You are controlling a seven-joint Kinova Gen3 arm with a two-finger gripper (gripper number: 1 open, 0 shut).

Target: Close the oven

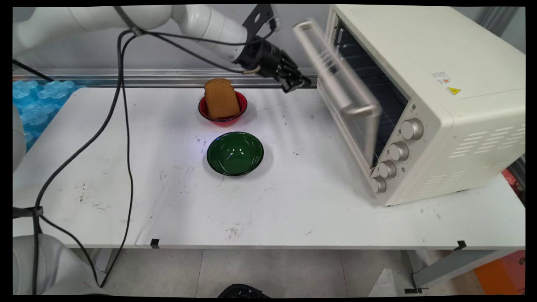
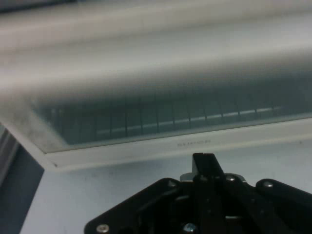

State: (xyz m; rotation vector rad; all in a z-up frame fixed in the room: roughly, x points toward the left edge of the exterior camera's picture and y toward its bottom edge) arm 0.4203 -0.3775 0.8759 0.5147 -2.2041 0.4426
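My black gripper [image 1: 297, 82] hangs above the table's back edge, just left of the cream toaster oven [image 1: 444, 84]. Its fingers are shut with nothing between them. The oven door [image 1: 342, 90] stands partly open, tilted out from the top and blurred, with its bar handle [image 1: 325, 63] close to the right of the gripper. In the hand view the gripper [image 2: 205, 160] points at the door's glass pane [image 2: 170, 114] and pale frame, a short way off and not touching. A slice of brown bread [image 1: 220, 98] leans in a red bowl [image 1: 223, 119] to the gripper's lower left.
An empty green bowl [image 1: 235, 153] sits mid-table in front of the red bowl. Black cables [image 1: 121, 126] hang from the arm over the table's left part. Blue moulded packing [image 1: 37, 100] lies beyond the table's left end. The oven's several knobs [image 1: 396, 151] face left.
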